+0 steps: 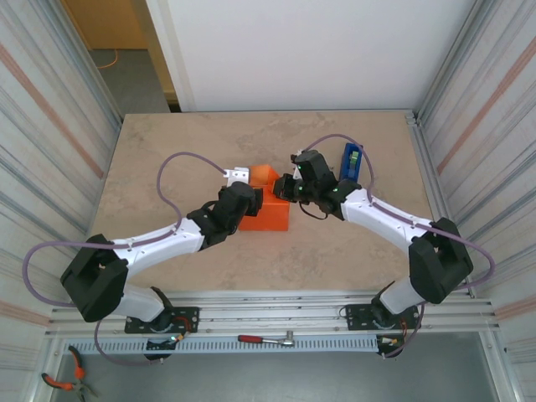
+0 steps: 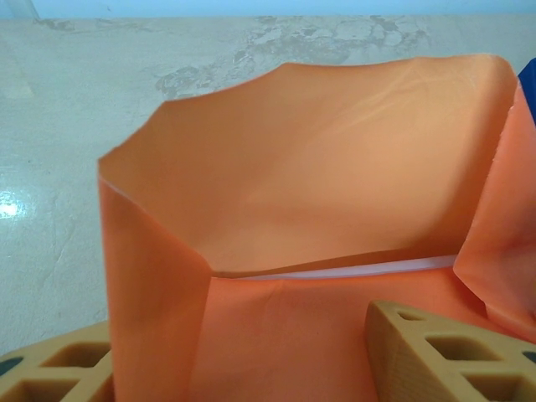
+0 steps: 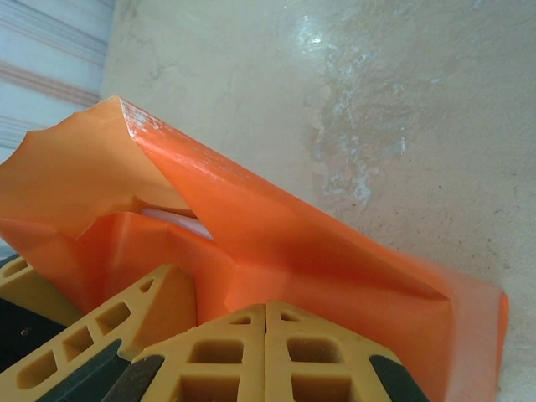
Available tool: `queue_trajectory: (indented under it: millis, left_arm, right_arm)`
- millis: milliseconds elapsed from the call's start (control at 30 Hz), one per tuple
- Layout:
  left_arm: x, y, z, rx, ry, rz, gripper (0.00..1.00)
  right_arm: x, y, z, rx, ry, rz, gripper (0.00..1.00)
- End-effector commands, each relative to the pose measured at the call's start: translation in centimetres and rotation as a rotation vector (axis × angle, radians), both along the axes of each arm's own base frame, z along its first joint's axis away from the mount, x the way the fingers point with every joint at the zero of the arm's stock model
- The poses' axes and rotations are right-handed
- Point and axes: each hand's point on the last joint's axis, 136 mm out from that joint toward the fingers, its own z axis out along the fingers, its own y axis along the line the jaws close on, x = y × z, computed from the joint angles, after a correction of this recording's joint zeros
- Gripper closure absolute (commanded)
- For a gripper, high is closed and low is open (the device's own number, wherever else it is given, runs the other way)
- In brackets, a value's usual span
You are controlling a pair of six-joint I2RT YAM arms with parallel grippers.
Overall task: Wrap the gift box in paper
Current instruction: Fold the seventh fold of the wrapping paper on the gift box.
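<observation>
The orange paper (image 1: pixel 268 211) lies folded over the gift box mid-table, with one flap standing up (image 2: pixel 318 167). Of the gift box only a thin white edge (image 2: pixel 360 270) peeks out under that flap, also seen as a sliver (image 3: pixel 172 219). My left gripper (image 2: pixel 239 335) is open. Its tan fingers (image 2: pixel 435 352) sit wide apart on the paper-covered box, the left one partly behind a side fold. My right gripper (image 3: pixel 266 308) is shut, fingertips pressed together and seemingly pinching the creased paper (image 3: pixel 318 251) from the right side.
A blue tape dispenser (image 1: pixel 352 161) stands right of the bundle, behind my right arm. A small whitish piece (image 1: pixel 239 173) just left of the raised flap is the camera mount on my left wrist. Metal walls close in both table sides. Bare marble tabletop (image 1: pixel 193 142) stretches behind and to the left.
</observation>
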Motion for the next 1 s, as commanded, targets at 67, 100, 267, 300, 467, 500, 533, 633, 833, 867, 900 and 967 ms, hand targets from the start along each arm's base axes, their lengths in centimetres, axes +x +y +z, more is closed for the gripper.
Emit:
queue_trajectory:
  millis: [67,100,267,300,467,500,533,633,833,867,900,967]
  left_arm:
    - [-0.9,0.4,-1.4,0.046,0.053,-0.008,0.38]
    - [-0.9,0.4,-1.4,0.046,0.053,-0.010,0.38]
    - [-0.9,0.5,-1.5,0.046,0.055,-0.008,0.38]
    - [-0.9,0.4,-1.5,0.046,0.055,-0.009,0.38]
    - [-1.0,0.4,-1.4,0.044,0.054,-0.009,0.38]
    - [-1.0,0.4,-1.4,0.042,0.055,-0.009,0.38]
    - [-1.0,0.3,-1.4,0.041,0.054,-0.009,0.38]
    - [-1.1,0.3,-1.3,0.038,0.053,-0.009,0.38]
    - [-1.1,0.3,-1.2,0.036,0.053,-0.008,0.39]
    - [-1.1,0.3,-1.3,0.035,0.054,-0.008,0.39]
    - [-1.1,0.4,-1.2,0.036,0.053,-0.007,0.39]
    - [-1.2,0.4,-1.2,0.035,0.054,-0.007,0.39]
  right_arm:
    - [-0.1,1.1,0.0,-0.022,-0.013,0.059,1.00]
    - [-0.1,1.2,-0.2,-0.022,-0.010,0.062,1.00]
    - [-0.8,1.0,-1.7,-0.044,0.015,0.076,1.00]
    - [-1.0,1.0,-2.0,-0.054,0.018,0.078,1.00]
    - [-2.3,0.8,-3.5,-0.162,0.007,0.115,1.00]
    - [-2.6,0.7,-4.0,-0.199,0.004,0.127,1.00]
    - [-2.9,0.7,-4.4,-0.231,-0.001,0.138,1.00]
    - [-3.8,0.3,-5.8,-0.355,-0.017,0.158,1.00]
    - [-5.9,0.1,-8.9,-0.568,-0.051,0.208,1.00]
    - [-6.1,0.3,-9.3,-0.590,-0.059,0.216,1.00]
    - [-6.4,0.4,-9.8,-0.610,-0.060,0.228,1.00]
    - [-6.9,0.8,-10.5,-0.634,-0.058,0.245,1.00]
